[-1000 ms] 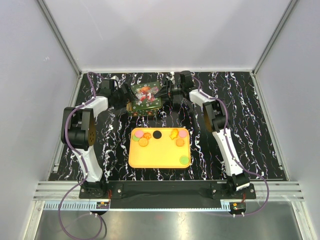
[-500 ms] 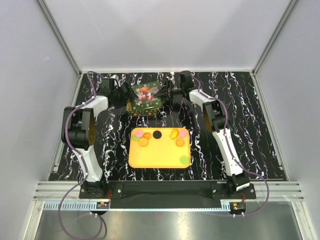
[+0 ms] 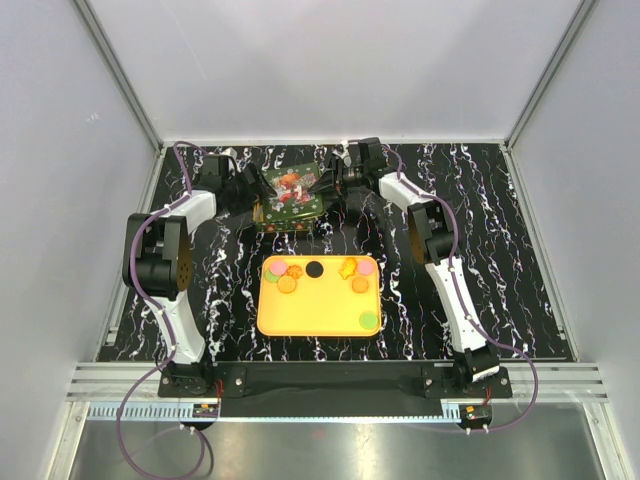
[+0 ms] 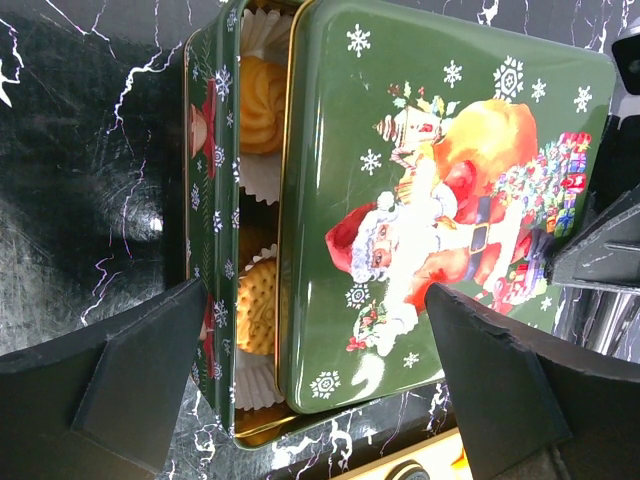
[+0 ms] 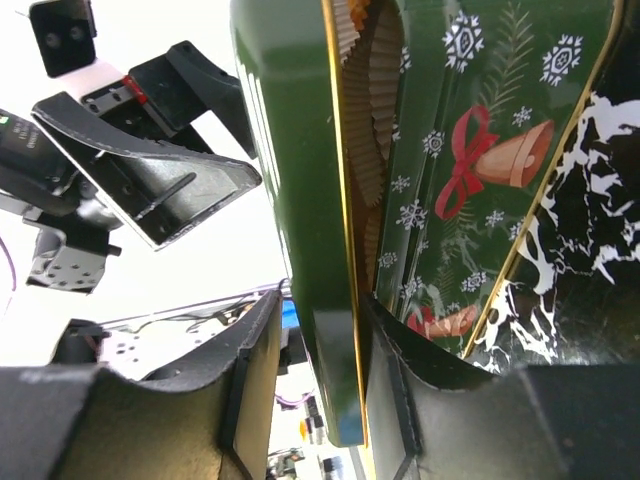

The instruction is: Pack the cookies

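Observation:
The cookies lie on a yellow tray (image 3: 315, 312): a black disc (image 3: 313, 268), a green disc (image 3: 368, 320), a pink one (image 3: 278, 266), a yellow star (image 3: 348, 268) and several orange pieces. Behind the tray stands a green Christmas tin (image 3: 290, 198). Its Santa lid (image 4: 440, 180) sits shifted off the base (image 4: 205, 200), baring biscuits (image 4: 262, 100) in white paper cups. My left gripper (image 4: 315, 300) is open wide, straddling the tin's near end. My right gripper (image 5: 322, 310) stands around the lid's raised edge (image 5: 335, 330), one finger under it, the other a little apart.
The black marbled table (image 3: 500, 260) is bounded by white walls at the back and both sides. Both arms reach over the tin at the back of the table. The tray's corner (image 4: 420, 466) shows just below the tin in the left wrist view.
My right gripper's jaws have widened slightly around the lid's edge, and its wrist has shifted a little toward the back. The left arm and the cookies have not moved.

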Robot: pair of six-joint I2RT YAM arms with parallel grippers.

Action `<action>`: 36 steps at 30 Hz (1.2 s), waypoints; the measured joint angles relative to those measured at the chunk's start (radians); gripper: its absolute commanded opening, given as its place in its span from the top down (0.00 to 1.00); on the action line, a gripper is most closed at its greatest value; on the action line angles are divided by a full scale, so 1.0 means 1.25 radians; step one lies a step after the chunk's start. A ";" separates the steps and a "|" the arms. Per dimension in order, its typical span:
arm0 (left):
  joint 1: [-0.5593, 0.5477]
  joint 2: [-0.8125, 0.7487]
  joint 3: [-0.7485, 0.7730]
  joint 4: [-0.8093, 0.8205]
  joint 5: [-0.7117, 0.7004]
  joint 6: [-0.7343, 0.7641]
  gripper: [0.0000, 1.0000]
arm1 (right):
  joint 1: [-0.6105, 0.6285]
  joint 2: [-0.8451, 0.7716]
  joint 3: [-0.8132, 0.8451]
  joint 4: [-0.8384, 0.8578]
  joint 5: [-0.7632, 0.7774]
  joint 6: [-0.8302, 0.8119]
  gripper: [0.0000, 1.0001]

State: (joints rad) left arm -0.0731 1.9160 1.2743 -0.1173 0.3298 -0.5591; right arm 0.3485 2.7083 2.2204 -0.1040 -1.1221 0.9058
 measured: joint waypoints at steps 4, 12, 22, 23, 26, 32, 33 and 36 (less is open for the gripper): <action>0.000 0.000 0.000 0.000 0.000 0.000 0.01 | 0.001 -0.020 0.005 -0.072 0.035 -0.058 0.56; 0.000 0.000 0.000 -0.001 0.000 0.000 0.01 | -0.008 -0.031 -0.044 -0.132 0.100 -0.116 0.55; 0.000 0.000 0.000 0.000 0.001 0.000 0.01 | -0.017 -0.042 -0.075 -0.120 0.096 -0.124 0.52; 0.000 0.000 0.000 0.000 0.001 0.000 0.01 | -0.017 -0.042 -0.072 -0.125 0.098 -0.128 0.53; 0.000 0.000 0.000 0.000 0.000 0.000 0.01 | -0.015 -0.042 -0.055 -0.153 0.109 -0.142 0.53; 0.000 0.000 0.001 -0.001 0.000 0.001 0.01 | -0.004 -0.041 -0.003 -0.223 0.160 -0.180 0.53; 0.000 0.000 0.002 -0.002 0.000 0.001 0.01 | -0.001 -0.041 0.008 -0.236 0.170 -0.187 0.53; 0.000 0.003 0.010 -0.010 0.000 0.004 0.01 | 0.008 -0.034 0.052 -0.277 0.197 -0.208 0.53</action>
State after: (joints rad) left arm -0.0727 1.9202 1.2865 -0.1299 0.3298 -0.5541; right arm 0.3584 2.6652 2.2852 -0.4500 -0.8753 0.6464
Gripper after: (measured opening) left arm 0.985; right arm 0.474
